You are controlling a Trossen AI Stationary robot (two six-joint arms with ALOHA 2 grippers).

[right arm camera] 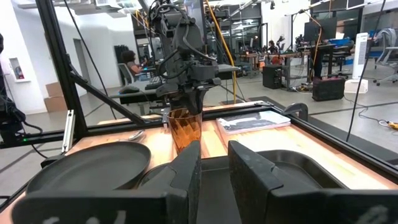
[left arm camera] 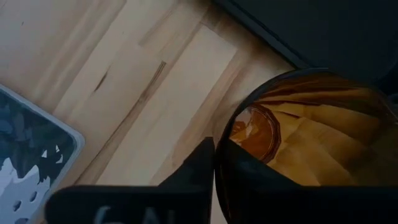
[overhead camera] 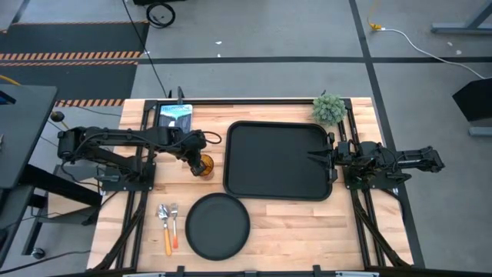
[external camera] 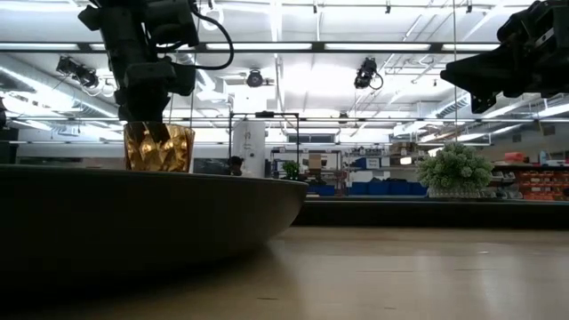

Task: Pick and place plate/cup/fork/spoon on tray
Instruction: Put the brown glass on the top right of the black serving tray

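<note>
The amber cup [overhead camera: 203, 166] stands just left of the black tray [overhead camera: 277, 161], near its left rim. My left gripper [overhead camera: 198, 158] comes down onto the cup and is shut on its rim; the cup also shows in the low view [external camera: 158, 148] and the right wrist view [right arm camera: 185, 130]. The cup's base is hidden, so I cannot tell whether it is lifted. The round black plate [overhead camera: 218, 225] lies flat on the table near the front edge. The fork [overhead camera: 164, 219] and the spoon [overhead camera: 174, 219] lie side by side left of the plate. My right gripper [overhead camera: 314, 158] is over the tray's right rim, fingers close together and empty. My left gripper holds the cup by its rim [left arm camera: 233, 134], on the side away from the tray. One finger [left arm camera: 255, 180] is inside the cup and the other finger [left arm camera: 193, 174] is outside, with the glass wall between them. The fingers come from above, pointing down. The cup is upright.
A small potted plant [overhead camera: 329, 109] stands at the tray's far right corner. A flat printed pad [overhead camera: 174, 115] lies at the far left of the table. Bare wood lies between the plate and the table's right edge [overhead camera: 307, 231].
</note>
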